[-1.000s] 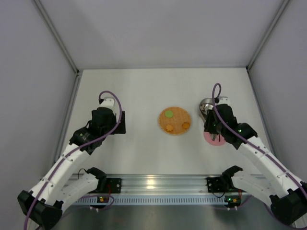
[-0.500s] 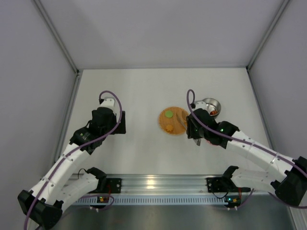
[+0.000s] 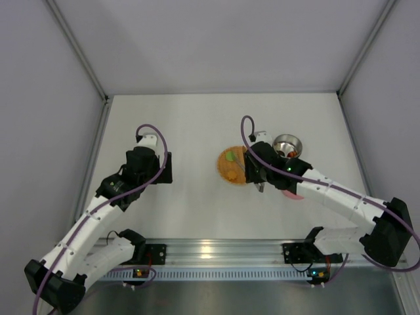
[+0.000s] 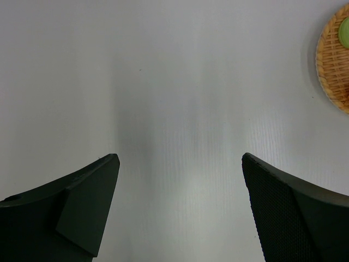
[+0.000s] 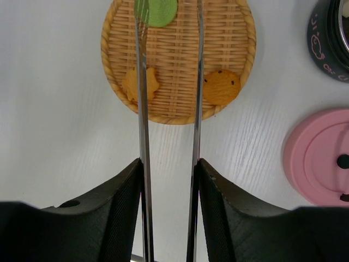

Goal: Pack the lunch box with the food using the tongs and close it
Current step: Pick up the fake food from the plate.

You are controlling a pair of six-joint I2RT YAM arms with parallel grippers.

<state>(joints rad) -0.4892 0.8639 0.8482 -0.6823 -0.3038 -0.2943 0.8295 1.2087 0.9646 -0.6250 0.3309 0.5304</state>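
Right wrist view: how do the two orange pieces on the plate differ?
The left piece has a lobed outline and no marks; the right piece is rounder, with small dark dots. One arm of the tongs crosses the left piece; the right piece lies just outside the other arm. Both are orange, flat and on the plate.

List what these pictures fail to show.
- lunch box: right wrist view's edge crops it; top view too small for contents.
- lid: cropped by the same edge; right arm covers most from above.
- tongs: joined end cut off by the bottom edge, right wrist view.
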